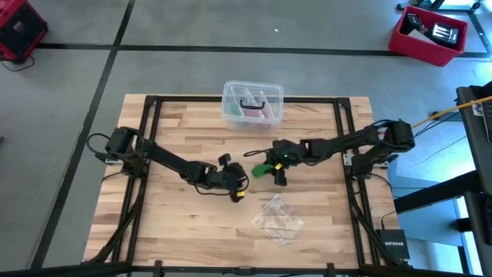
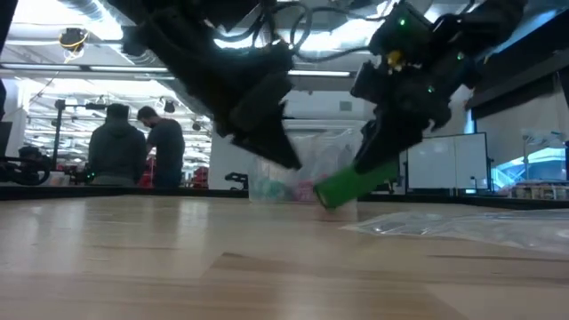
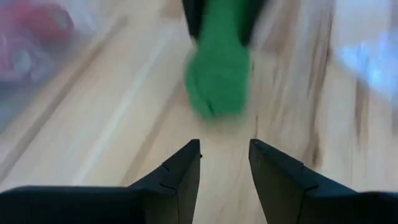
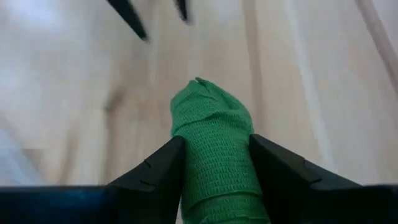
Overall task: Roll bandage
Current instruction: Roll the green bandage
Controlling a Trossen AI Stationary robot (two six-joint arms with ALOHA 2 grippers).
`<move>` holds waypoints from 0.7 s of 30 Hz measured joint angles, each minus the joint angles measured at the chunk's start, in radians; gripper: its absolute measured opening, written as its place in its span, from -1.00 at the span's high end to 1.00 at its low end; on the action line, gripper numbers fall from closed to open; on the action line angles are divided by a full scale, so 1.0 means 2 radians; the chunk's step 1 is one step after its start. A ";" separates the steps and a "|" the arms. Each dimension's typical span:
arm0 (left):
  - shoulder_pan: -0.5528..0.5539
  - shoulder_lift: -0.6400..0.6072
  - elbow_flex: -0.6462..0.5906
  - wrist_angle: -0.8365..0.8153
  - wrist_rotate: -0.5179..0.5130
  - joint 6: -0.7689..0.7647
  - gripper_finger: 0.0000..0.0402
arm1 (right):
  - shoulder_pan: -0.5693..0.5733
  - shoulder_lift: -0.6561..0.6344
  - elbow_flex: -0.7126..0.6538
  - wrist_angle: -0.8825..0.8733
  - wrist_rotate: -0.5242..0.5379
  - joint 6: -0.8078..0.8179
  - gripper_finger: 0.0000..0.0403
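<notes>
The bandage [image 4: 214, 124] is a bright green rolled-up cylinder near the table's middle [image 1: 262, 168]. My right gripper [image 4: 214, 140] is shut on it, reaching in from the table's right [image 1: 274, 168]. In the low view the bandage [image 2: 356, 185] slants down out of that gripper. My left gripper [image 3: 224, 146] stands open just left of the roll [image 1: 240, 181]. It has nothing between its fingers, and it points at the green roll [image 3: 217, 81] a short way ahead. My right gripper pinches the roll's two sides [image 4: 217, 162] between its two fingers. The fingers slant down from the table's right and lie along the roll. The roll's free end [image 4: 202, 93] sticks out past the fingertips and tilts down toward the table [image 2: 331, 197]. I cannot tell whether it touches the wood.
A clear plastic box [image 1: 252, 104] with pink and green items stands at the table's far edge. A crumpled clear wrapper [image 1: 277, 219] lies near the front, right of centre. Two people [image 2: 133, 147] stand in the room beyond the table.
</notes>
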 joint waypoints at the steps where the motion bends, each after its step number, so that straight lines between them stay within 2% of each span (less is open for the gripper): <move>1: 0.000 -0.001 0.000 -0.014 0.000 -0.001 0.35 | 0.000 0.002 0.000 -0.006 0.006 -0.003 0.11; 4: 0.000 -0.005 0.000 -0.024 0.000 -0.013 0.35 | 0.001 -0.006 0.023 -0.057 0.006 -0.018 0.11; 7: 0.000 -0.007 0.000 0.008 -0.001 -0.015 0.35 | 0.001 -0.025 0.050 -0.100 0.005 -0.026 0.11; 9: 0.000 -0.007 0.000 0.034 0.002 -0.012 0.35 | 0.001 -0.032 0.055 -0.097 -0.003 -0.027 0.09; 13: -0.001 -0.007 0.000 0.073 0.021 0.008 0.35 | 0.000 -0.017 0.055 -0.073 -0.006 -0.037 -0.07; 18: 0.004 -0.005 0.000 0.070 0.021 0.017 0.35 | -0.004 0.019 0.055 -0.063 -0.002 -0.049 -0.34; 21: 0.010 -0.001 -0.003 0.065 0.021 0.014 0.35 | -0.002 0.016 0.079 -0.121 0.002 -0.062 -0.40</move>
